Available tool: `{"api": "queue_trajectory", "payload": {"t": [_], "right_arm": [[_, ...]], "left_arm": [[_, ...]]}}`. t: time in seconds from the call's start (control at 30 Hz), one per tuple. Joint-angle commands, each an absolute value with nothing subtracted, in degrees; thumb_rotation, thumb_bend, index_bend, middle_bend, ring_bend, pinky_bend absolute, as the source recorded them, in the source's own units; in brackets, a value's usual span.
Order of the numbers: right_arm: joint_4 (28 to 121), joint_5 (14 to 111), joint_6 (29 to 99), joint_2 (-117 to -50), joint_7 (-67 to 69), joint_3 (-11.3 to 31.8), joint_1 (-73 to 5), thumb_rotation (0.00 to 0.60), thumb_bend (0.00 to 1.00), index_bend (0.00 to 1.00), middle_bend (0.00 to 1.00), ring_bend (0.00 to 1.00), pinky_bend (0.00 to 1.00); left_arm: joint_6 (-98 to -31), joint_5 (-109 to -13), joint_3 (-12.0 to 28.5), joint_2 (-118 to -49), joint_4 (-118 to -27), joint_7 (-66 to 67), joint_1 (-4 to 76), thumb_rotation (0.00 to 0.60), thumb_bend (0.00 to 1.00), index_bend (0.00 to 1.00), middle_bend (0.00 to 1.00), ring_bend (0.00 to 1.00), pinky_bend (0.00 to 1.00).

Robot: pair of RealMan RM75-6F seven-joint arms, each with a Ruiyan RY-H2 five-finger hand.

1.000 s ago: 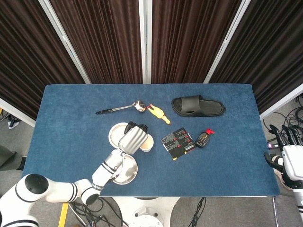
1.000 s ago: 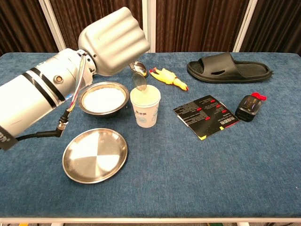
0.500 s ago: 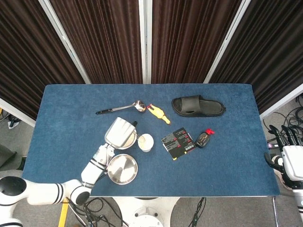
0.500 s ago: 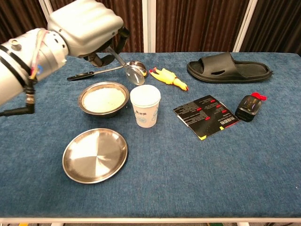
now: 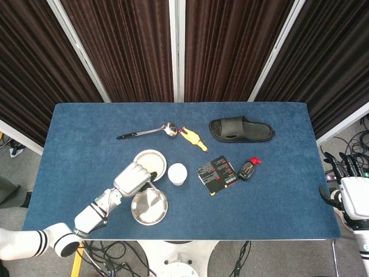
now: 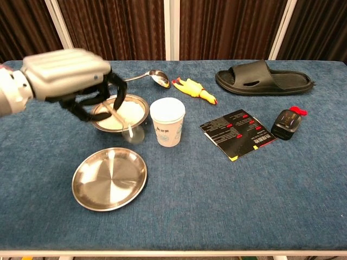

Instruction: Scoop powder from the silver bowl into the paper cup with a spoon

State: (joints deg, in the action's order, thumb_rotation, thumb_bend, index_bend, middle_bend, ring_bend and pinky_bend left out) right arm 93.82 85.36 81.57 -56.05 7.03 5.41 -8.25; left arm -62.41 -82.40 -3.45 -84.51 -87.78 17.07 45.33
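Note:
My left hand [image 6: 68, 76] hovers over the near left side of the silver bowl [image 6: 145, 115] and grips a small spoon [image 6: 133, 133]. The spoon slants down to the right, and its blurred scoop sits just past the bowl's near rim. White powder [image 6: 127, 111] fills the bowl. The white paper cup [image 6: 167, 122] stands upright right of the bowl. In the head view the left hand [image 5: 134, 178] lies at the bowl's lower left. My right hand [image 5: 351, 193] hangs off the table's right edge with its fingers apart, holding nothing.
A flat silver plate [image 6: 110, 177] lies near the front edge below the bowl. A second, larger spoon [image 6: 154, 77] lies behind the bowl, beside a yellow rubber chicken [image 6: 194, 89]. A black slipper [image 6: 264, 76], a black card [image 6: 237, 134] and a small black bottle [image 6: 287, 123] occupy the right half.
My left hand has swung the spoon away from above the paper cup, moving left and down to the bowl's near side. The right hand has not moved.

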Motion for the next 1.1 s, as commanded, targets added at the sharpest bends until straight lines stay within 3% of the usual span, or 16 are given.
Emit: {"api": "queue_trajectory", "payload": {"t": [0.03, 0.47, 0.77, 0.93, 1.1], "right_arm": [[93.92, 85.25, 81.51, -56.06, 6.88, 5.4, -8.24, 0.6, 0.28, 0.05, 0.21, 0.0, 0.04], [93.99, 84.88, 81.26, -56.08, 6.63, 5.43, -8.27, 0.6, 0.28, 0.05, 0.21, 0.0, 0.04], [93.8, 85.1, 81.62, -56.1, 6.93, 5.37, -8.09, 0.6, 0.28, 0.05, 0.21, 0.0, 0.04], [93.87, 85.11, 81.87, -55.81, 7.09, 5.39, -7.93, 0.6, 0.28, 0.05, 0.21, 0.0, 0.04], [93.82, 85.2, 82.12, -55.5, 7.37, 5.32, -7.7, 0.6, 0.28, 0.05, 0.21, 0.0, 0.04]], "left_arm": [[-60.34, -85.28, -5.42, -85.27, -85.54, 16.23, 44.8, 0.6, 0.56, 0.64, 0.96, 0.95, 1.0], [-52.44, -82.74, -4.58, -88.96, -83.41, 22.41, 45.56, 0.6, 0.53, 0.59, 0.95, 0.95, 1.0], [-49.42, -78.24, -4.07, -88.42, -86.73, 28.16, 45.15, 0.6, 0.48, 0.46, 0.94, 0.95, 1.0], [-53.51, -76.33, -2.04, -85.45, -90.4, 26.94, 42.99, 0.6, 0.47, 0.39, 0.92, 0.93, 1.0], [-63.07, -72.81, 1.89, -80.01, -92.5, 19.6, 37.18, 0.6, 0.4, 0.36, 0.86, 0.86, 1.0]]}}
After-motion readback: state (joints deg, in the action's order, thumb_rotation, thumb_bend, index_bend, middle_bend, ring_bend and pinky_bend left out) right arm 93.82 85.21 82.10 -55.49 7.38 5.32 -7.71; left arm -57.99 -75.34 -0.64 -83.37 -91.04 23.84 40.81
